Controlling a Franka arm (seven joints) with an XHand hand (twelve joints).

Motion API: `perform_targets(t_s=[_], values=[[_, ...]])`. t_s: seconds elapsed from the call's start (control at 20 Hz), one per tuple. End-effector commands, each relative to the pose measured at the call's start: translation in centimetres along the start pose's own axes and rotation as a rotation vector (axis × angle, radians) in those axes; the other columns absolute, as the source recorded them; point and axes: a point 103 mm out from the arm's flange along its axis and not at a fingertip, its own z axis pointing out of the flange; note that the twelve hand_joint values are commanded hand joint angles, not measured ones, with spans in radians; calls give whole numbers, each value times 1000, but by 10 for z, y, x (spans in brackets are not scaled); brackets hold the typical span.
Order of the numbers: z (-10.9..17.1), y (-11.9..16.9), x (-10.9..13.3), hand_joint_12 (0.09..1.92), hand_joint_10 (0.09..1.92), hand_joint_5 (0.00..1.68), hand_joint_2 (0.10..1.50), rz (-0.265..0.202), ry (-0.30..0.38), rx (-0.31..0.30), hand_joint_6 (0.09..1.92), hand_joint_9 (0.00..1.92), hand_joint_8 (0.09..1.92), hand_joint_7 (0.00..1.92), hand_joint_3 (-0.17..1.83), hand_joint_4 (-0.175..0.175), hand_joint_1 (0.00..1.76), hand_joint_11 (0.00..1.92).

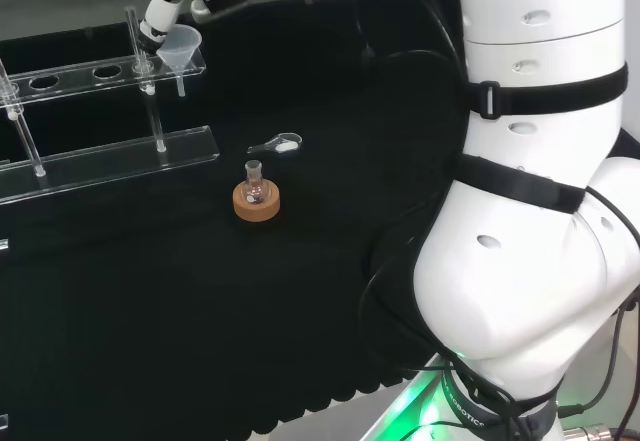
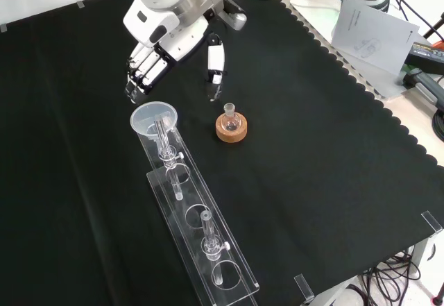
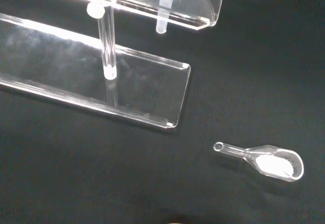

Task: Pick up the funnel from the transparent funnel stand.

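1. A black cloth [image 2: 298, 146] covers the bench; its scalloped edge runs from 12 o'clock down to 4 o'clock in the front view.
2. Past that edge, at 1 to 3 o'clock in the front view, lies a pale bench top [image 2: 388, 84] with a printed sheet of paper [image 2: 374, 32] on it.
3. Black cables [image 2: 433, 112] trail at 3 o'clock there, and more hang at 5 o'clock below the cloth.
4. In the head view a green light [image 1: 415, 411] glows at the robot arm's base at 5 o'clock.
5. Clear clips [image 2: 305, 286] hold the cloth's near corner at 5 o'clock in the front view.
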Motion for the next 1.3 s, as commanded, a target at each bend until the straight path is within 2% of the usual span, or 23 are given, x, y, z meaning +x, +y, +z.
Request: perform_targets(t_s=[0.05, 0.35, 0.9, 1.3], values=[[8, 14, -11, 1534, 788, 9, 770, -11, 24, 16, 87, 0, 211, 0, 203, -38, 559, 229], [13, 22, -14, 1536, 747, 4, 767, -25, 18, 39, 87, 0, 178, 0, 206, -38, 560, 221], [17, 37, -12, 1538, 738, 0, 763, -13, 17, 53, 87, 0, 166, 0, 207, -38, 570, 217], [26, 53, -10, 1539, 736, 0, 761, -45, 22, 74, 87, 0, 162, 0, 207, -37, 591, 215]])
